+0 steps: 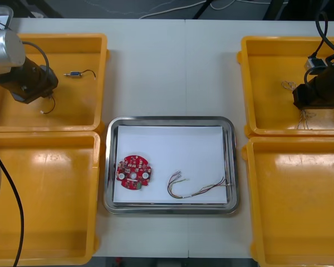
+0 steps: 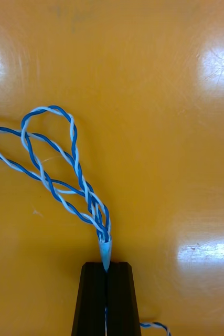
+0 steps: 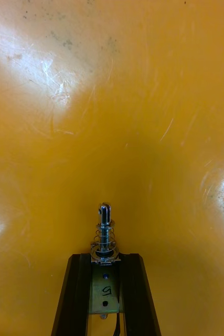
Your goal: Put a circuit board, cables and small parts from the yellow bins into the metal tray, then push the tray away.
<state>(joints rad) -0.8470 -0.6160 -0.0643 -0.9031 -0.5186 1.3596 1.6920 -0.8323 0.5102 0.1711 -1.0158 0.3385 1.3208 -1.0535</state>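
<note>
Writing like "5" marks small metal part clamped in left claw; right claw pinches blue-white cable

Bins: yellow plastic, glossy, with broad glare patches.
Bin at the table's far left corner: floor scuffed with fine scratches and a few dark specks.
Tray: polished metal rim, mirror-bright; white and matt inside, like paper.
Board: red, with small shiny metal spots.
Cable: smooth blue and white sheathing, slight sheen.
Part: bright bare metal with a fine wire spring.
Left gripper, right gripper: black fingers, matt and smooth.
Table: light, smooth, matt.
</note>
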